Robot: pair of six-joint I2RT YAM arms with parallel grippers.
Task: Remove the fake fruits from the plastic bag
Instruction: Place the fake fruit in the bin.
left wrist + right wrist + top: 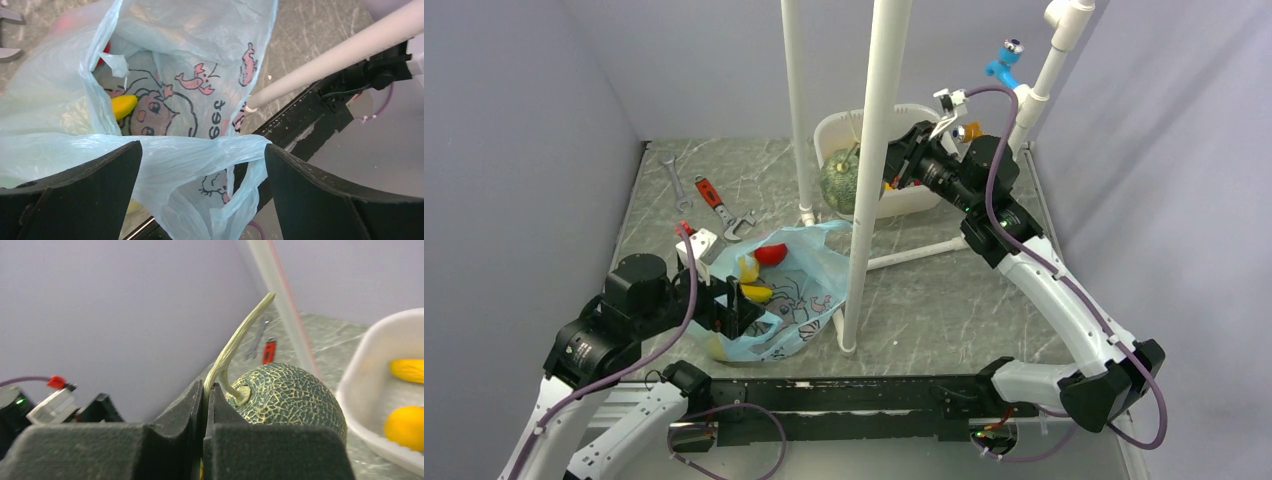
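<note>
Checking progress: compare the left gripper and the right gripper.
The left gripper is wide open; the right gripper is shut on the stem of the green melon. The left gripper straddles the rim of the plastic bag, gripping nothing; the right gripper hangs by the white tub. Both are black.

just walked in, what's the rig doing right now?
The right gripper is shut on the stem of a green netted melon, holding it at the white tub, which has two yellow fruits in it. The left gripper is open over the light blue plastic bag; a yellow banana tip and a red fruit are inside.
</note>
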